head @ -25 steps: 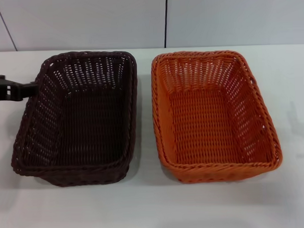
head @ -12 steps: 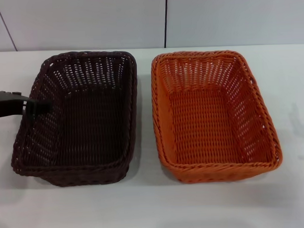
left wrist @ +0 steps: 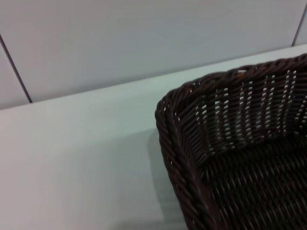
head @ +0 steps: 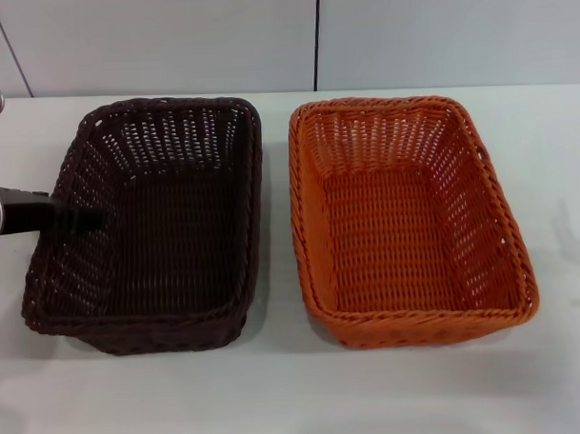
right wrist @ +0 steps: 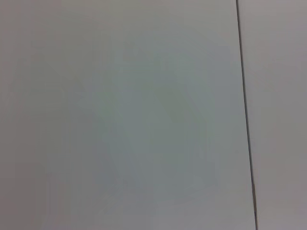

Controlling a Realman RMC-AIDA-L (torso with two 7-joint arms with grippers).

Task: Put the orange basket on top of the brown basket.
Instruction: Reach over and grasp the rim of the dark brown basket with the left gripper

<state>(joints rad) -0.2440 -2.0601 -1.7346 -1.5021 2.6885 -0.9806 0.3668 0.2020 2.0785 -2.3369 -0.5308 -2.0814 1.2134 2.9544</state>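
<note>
Beside orange basket (head: 411,222), brown basket (head: 147,227), left gripper (head: 76,220) perhaps inside (head view only)

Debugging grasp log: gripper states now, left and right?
Left gripper: reaching over the brown basket's left rim; open or shut cannot be told.
Right gripper: not in view.

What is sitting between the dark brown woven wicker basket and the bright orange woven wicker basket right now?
Nothing: the head view shows only a narrow bare strip of white table between the dark brown woven wicker basket and the bright orange woven wicker basket.

Bright orange basket (head: 409,222) and dark brown basket (head: 147,227), both open-weave wicker.
</note>
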